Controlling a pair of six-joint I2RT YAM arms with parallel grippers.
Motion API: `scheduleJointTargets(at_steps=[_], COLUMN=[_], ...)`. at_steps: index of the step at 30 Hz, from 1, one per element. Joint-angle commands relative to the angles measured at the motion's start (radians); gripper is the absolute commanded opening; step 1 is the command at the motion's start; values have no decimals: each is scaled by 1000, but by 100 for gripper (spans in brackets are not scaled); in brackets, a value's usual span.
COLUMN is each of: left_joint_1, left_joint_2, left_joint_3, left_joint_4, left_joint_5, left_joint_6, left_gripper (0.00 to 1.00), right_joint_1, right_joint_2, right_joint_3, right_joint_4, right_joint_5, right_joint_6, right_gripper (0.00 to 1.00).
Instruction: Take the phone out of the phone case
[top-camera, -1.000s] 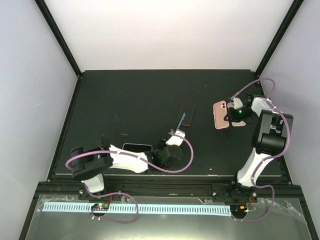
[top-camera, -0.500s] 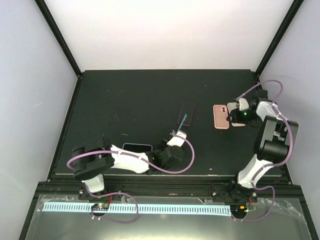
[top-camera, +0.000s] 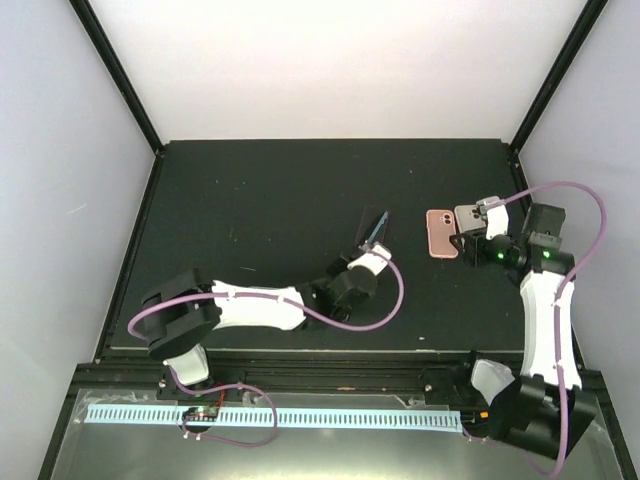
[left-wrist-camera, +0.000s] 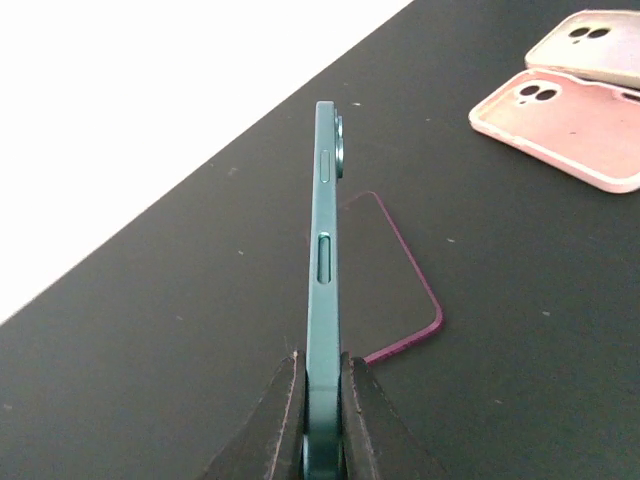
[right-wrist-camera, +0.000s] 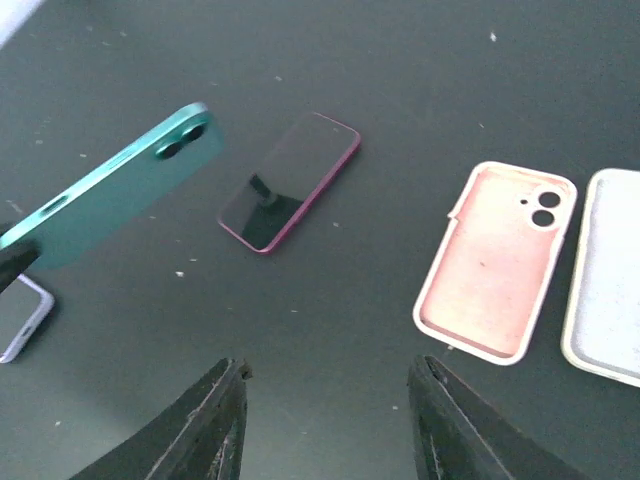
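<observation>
Phone (left-wrist-camera: 325, 250), teal, out of its case: on edge, off table (top-camera: 250, 190), clamped betw. fingers of left gripper (left-wrist-camera: 320, 375), just beside purple-rimmed phone (right-wrist-camera: 288, 182). That phone lies flat, screen up. Right of it, well apart: pink case (right-wrist-camera: 497, 260), then white case (right-wrist-camera: 608, 290), side by side, insides up, both empty. Right gripper (right-wrist-camera: 325, 420) hovers on same side, jaws spread, holding nothing.

The teal phone (left-wrist-camera: 325, 250) stood on edge above the table (left-wrist-camera: 530, 340), its near end pinched in the left claw (left-wrist-camera: 322, 370), camera lenses at the far end. Just beside it, the purple-rimmed phone (right-wrist-camera: 290, 182) lay flat, screen up, on the table.
</observation>
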Motion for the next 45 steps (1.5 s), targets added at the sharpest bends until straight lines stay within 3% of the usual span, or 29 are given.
scheduleJointTargets(at_steps=[1,7,10,23,24,27,33,35,38,45], left_joint_1=[57,152,192,237,238,242,247,247,247,247], left_joint_2=[5,110,187,419,434,463,462,452,407,133], left_joint_3=[186,292,340,479,489,516,540,546,567,455], left_joint_4=[-170,-329,-413,-466,-475,-504,-576,-603,-708,-941], left_joint_5=[-3,-42,-64,-81,-82,-94,-57,-56,-17,135], left_joint_6=[166,335,348,478,482,470,395,368,261,-74], left_gripper=[2,2,2,2,6,28,43,53,77,95], right_joint_1=[-1,0,-2,-2,-2,-2,-2,-2,-2,-2], right_joint_2=[-129,-172,-192,-231,-233,-222,-195,-189,-188,-229], right_joint_3=[-62,-42,-55,-115,-116,-114,-104,-103,-105,-115], right_joint_4=[44,54,96,145,145,134,124,122,124,133], right_joint_5=[-97,-76,-68,36,36,36,43,45,54,56], right_joint_6=[41,162,202,225,225,216,202,196,193,191], right_gripper=[46,45,45,45,45,45,45,45,45,45])
